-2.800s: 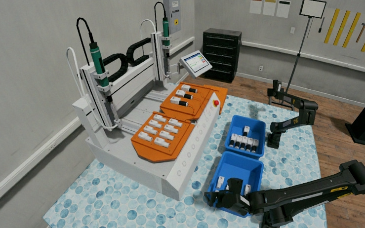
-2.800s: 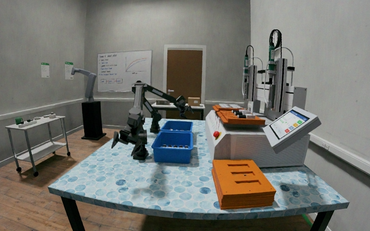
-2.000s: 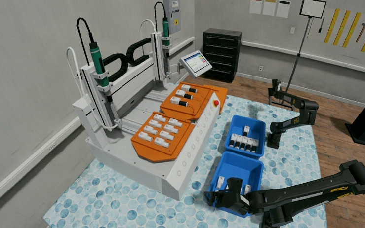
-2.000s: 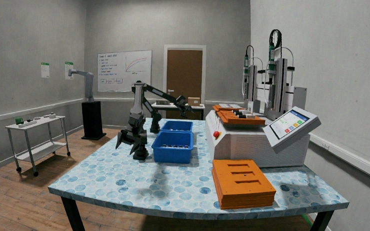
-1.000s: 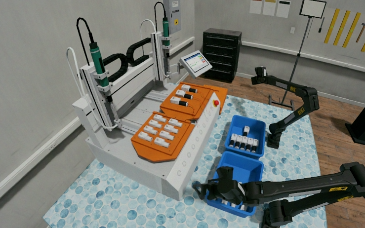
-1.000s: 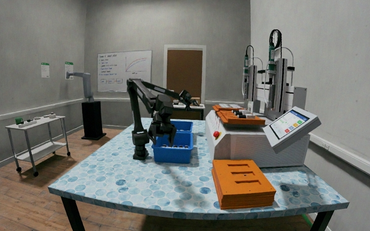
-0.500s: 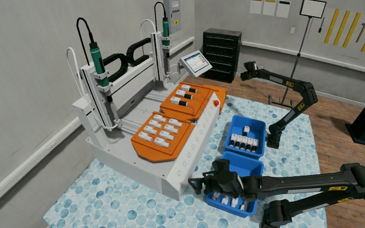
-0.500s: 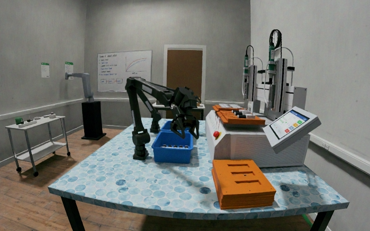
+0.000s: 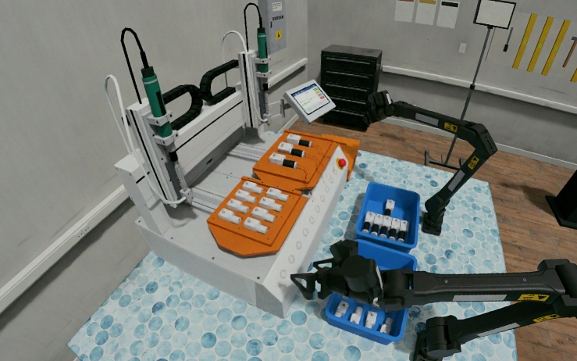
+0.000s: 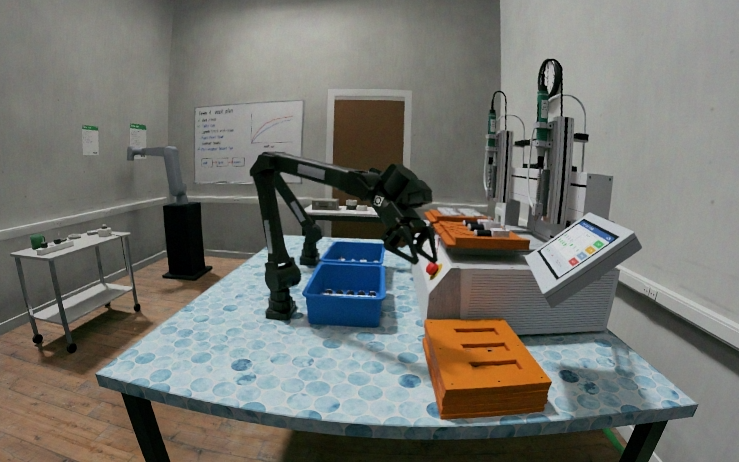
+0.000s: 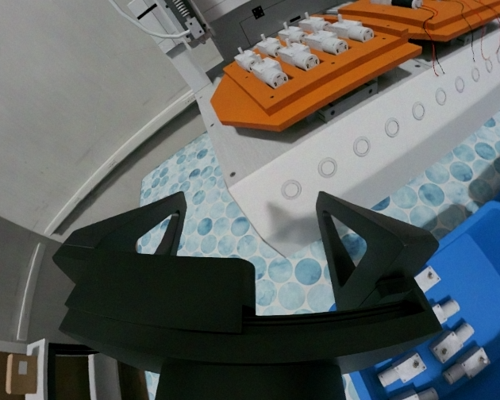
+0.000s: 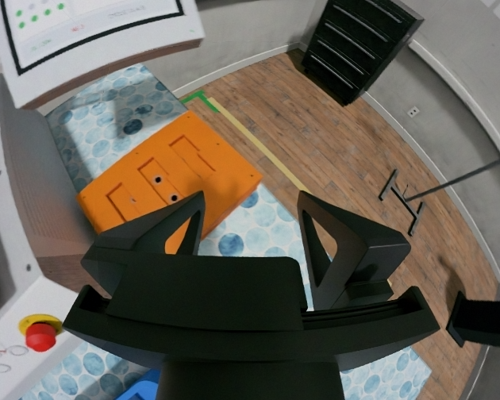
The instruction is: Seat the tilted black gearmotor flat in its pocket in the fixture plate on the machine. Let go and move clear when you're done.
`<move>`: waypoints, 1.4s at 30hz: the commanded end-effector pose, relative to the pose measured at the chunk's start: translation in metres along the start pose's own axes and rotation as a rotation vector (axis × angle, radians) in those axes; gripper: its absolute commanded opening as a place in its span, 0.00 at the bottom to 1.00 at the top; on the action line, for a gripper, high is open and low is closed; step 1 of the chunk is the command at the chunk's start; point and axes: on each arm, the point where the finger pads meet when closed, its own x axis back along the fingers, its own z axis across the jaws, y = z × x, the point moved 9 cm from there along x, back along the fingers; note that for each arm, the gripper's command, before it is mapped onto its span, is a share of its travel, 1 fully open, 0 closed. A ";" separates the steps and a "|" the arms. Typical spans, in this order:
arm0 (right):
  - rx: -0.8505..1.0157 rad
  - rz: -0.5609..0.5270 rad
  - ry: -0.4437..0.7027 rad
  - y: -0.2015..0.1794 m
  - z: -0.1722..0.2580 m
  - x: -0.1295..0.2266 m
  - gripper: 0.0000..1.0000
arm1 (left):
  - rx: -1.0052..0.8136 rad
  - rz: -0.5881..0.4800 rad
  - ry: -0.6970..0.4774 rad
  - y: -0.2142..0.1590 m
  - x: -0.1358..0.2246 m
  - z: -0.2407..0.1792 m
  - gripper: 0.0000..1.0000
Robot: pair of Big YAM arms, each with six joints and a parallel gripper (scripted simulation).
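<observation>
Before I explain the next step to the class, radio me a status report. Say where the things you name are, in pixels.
Left gripper [image 9: 304, 277] [image 11: 251, 194] open, nothing held. Right gripper [image 10: 422, 261] [image 12: 251, 194] open, nothing held. Black gearmotors [image 9: 299, 143] [image 10: 483, 229] on fixture plate, tilt unclear. No obstruction evident.

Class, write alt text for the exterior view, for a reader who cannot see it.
A black robot arm reaches over a blue-patterned table, its open, empty tool near a red button on a white machine. Two blue bins sit beside the arm, and stacked orange plates lie in front.
</observation>
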 end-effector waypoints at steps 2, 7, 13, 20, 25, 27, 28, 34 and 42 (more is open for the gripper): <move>-0.021 -0.051 0.014 0.042 0.007 0.009 0.71 | 0.035 -0.033 0.018 0.021 -0.009 0.011 1.00; 0.008 -0.050 0.080 0.058 0.040 0.014 0.71 | 0.056 -0.069 0.053 0.043 -0.009 0.021 1.00; 0.039 -0.037 0.147 0.072 0.078 0.019 0.71 | 0.095 -0.092 0.079 0.058 -0.010 0.026 1.00; 0.061 -0.026 0.192 0.081 0.104 0.024 0.71 | 0.128 -0.098 0.093 0.065 -0.012 0.027 1.00; 0.092 -0.016 0.252 0.089 0.141 0.032 0.71 | 0.159 -0.132 0.118 0.082 -0.011 0.033 1.00; 0.104 -0.011 0.273 0.092 0.154 0.036 0.71 | 0.174 -0.142 0.126 0.087 -0.011 0.034 1.00; 0.109 -0.008 0.283 0.093 0.160 0.038 0.71 | 0.180 -0.147 0.130 0.090 -0.011 0.035 1.00; 0.138 0.006 0.334 0.098 0.193 0.048 0.71 | 0.218 -0.169 0.148 0.102 -0.012 0.038 1.00; 0.179 0.023 0.406 0.103 0.239 0.066 0.71 | 0.268 -0.203 0.172 0.119 -0.011 0.042 1.00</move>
